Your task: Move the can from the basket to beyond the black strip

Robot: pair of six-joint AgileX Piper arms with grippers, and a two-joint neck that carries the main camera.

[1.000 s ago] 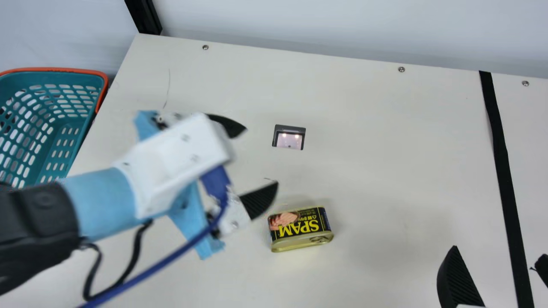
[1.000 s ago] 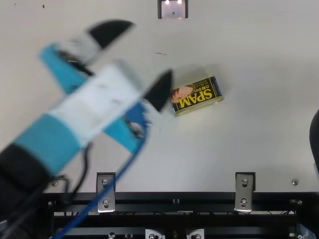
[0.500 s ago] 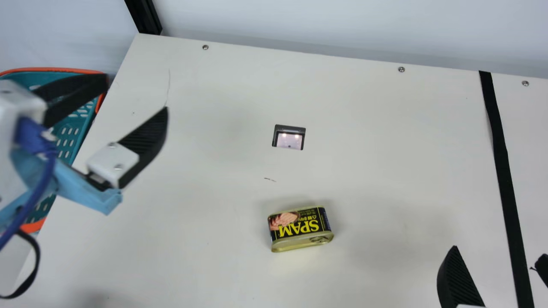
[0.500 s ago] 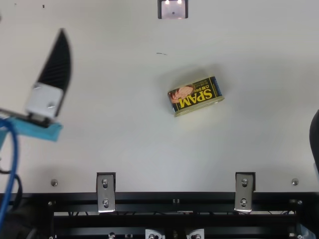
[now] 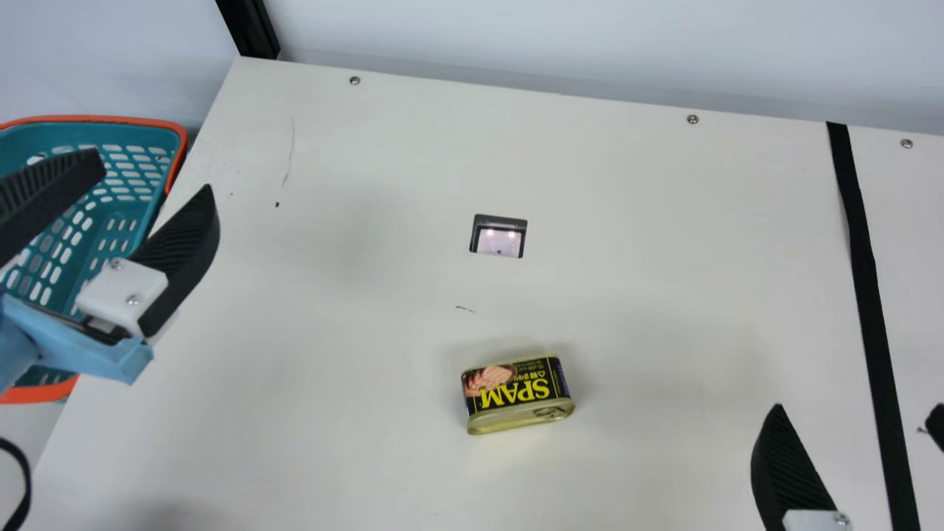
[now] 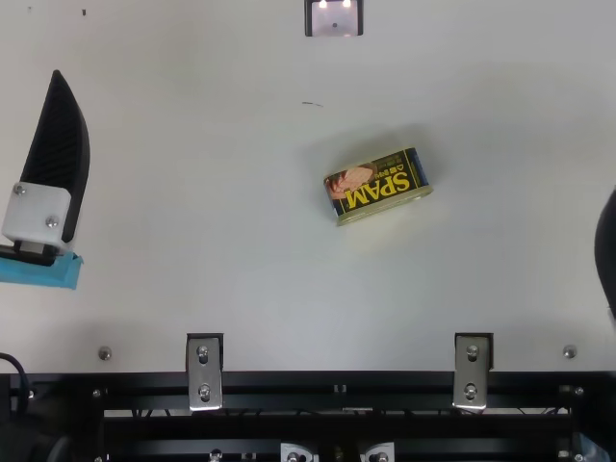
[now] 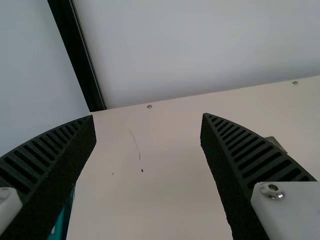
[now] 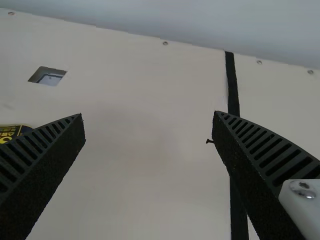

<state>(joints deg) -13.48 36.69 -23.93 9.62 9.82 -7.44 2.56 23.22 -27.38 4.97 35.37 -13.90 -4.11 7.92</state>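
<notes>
Can (image 5: 516,394) sits on worktop (image 5: 627,258), left of strip (image 5: 863,265), well apart from it. Basket (image 5: 181,147) is farther left of strip, past can. Left gripper (image 5: 151,175) is also far left of strip; jaws are released, spread wide. Right gripper (image 5: 855,409) is at strip, jaws released, one showing to each side of it in main view.
</notes>
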